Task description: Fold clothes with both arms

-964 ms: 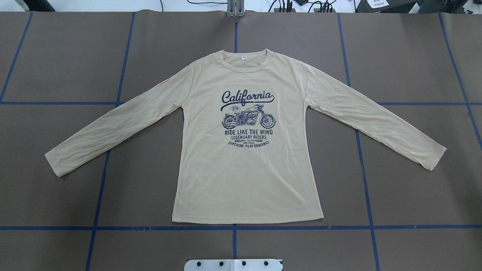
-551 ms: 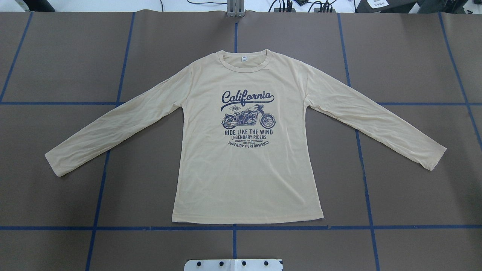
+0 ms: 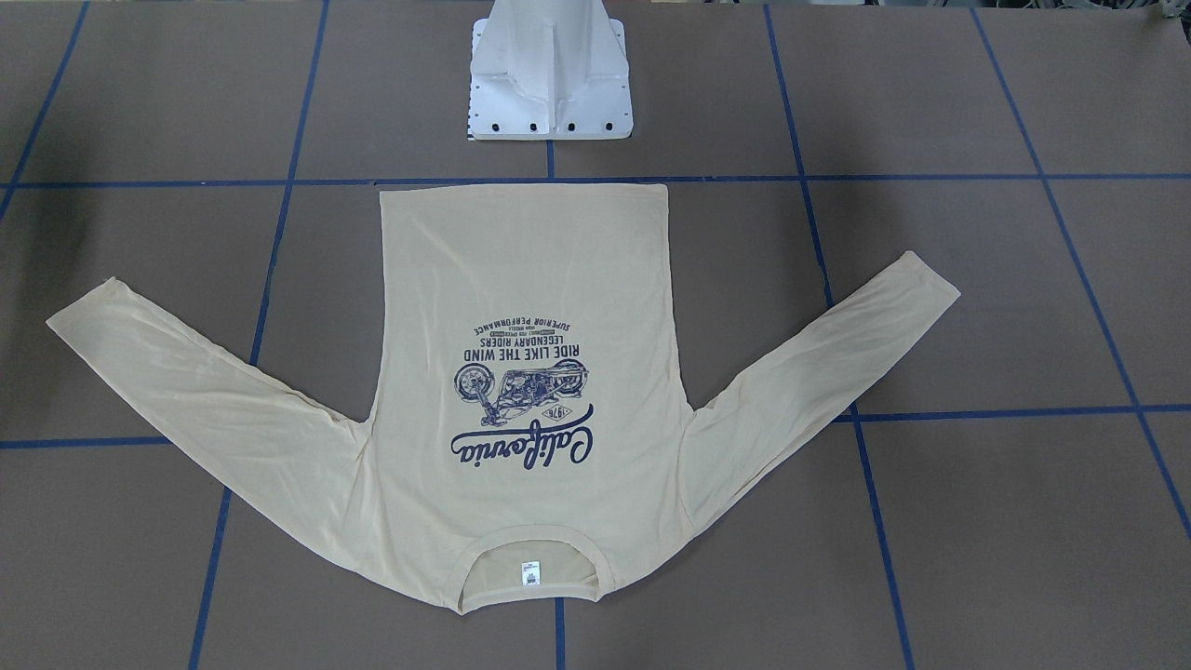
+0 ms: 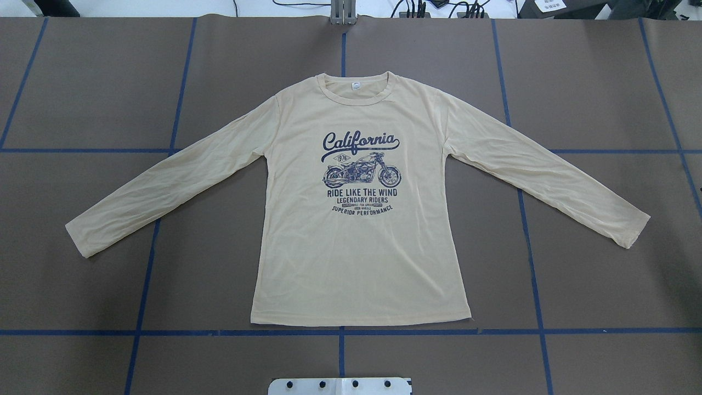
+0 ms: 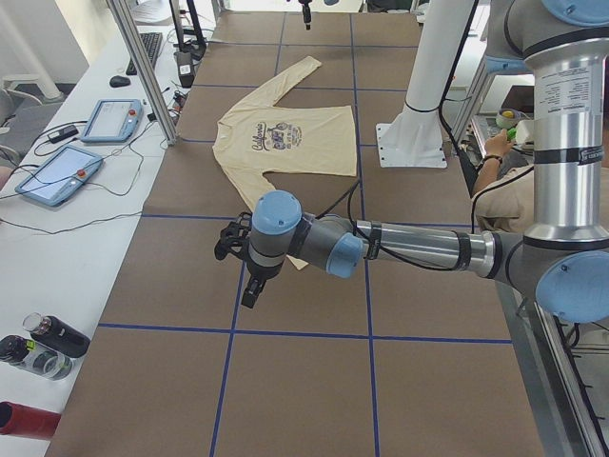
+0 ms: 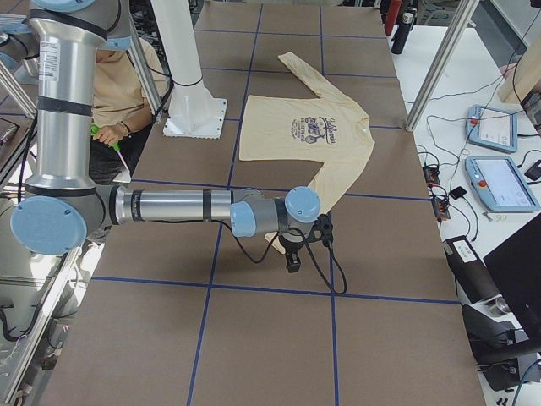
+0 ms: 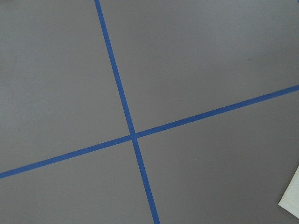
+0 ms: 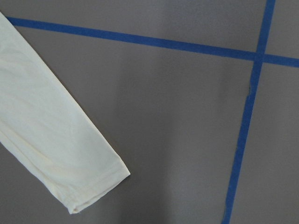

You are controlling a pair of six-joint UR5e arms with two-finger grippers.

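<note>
In the front-facing view, the cream-yellow long-sleeved T-shirt (image 3: pixel 521 270) lies flat and print-up in the middle of the frame. Its collar is at the bottom and its hem is just below the white pedestal base (image 3: pixel 551 84) at top centre. The sleeves slant out to the left and right edges over the brown table cover (image 3: pixel 977 521).

In the overhead view, the T-shirt fills the centre with its collar towards the top. The white neck label (image 4: pixel 356 85) sits inside the collar, and the navy motorcycle print (image 4: pixel 359 175) is on the chest. The hem lies just above a blue tape line (image 4: pixel 164 332) in the lower part of the frame.

In the exterior left view, the left arm (image 5: pixel 419 249) reaches across mid-frame. The left gripper (image 5: pixel 251 293) hangs over the table below the T-shirt, and I cannot tell how its fingers stand.

In the exterior right view, the right arm (image 6: pixel 169 205) crosses the centre of the frame. The right gripper (image 6: pixel 293 258) is by the near sleeve's end, and its finger state cannot be told either.

The left wrist view shows a tape cross (image 7: pixel 133 135) and a pale fabric corner (image 7: pixel 292 198) at the lower right edge.

The right wrist view shows a sleeve cuff (image 8: pixel 70 158) flat at lower left.
</note>
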